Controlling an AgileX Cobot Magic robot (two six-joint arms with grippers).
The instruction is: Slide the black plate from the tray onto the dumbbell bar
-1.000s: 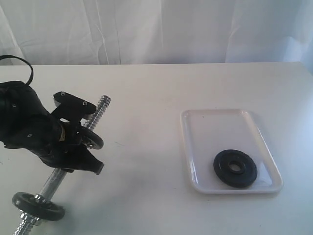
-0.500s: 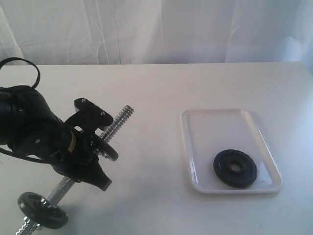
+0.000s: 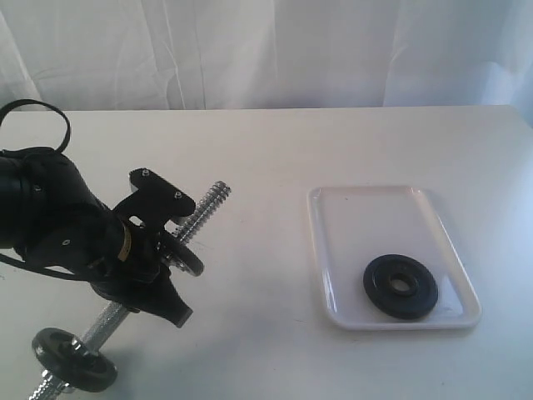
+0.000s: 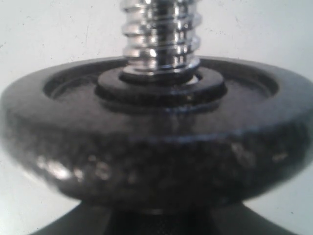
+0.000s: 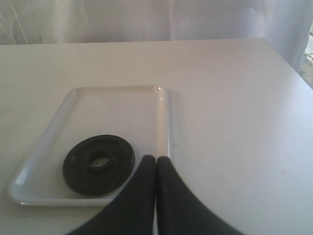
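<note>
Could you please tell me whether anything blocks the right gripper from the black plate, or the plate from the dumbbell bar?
Nothing visible does. The black plate lies alone in the tray, unobstructed before the shut right gripper; only bare table separates the tray from the dumbbell bar's threaded end.

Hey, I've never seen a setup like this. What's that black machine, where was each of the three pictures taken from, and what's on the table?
It's a robot with two arms, each ending in a grasping tool. The wide picture comes from a camera off the arms, overlooking a white table. There the left tool is clamped around a chrome dumbbell bar carrying small black discs. The close-up comes from that arm's wrist camera: one disc on the threaded bar. The last comes from the right wrist: the right tool, shut and empty, near a white tray holding the black plate.
</note>
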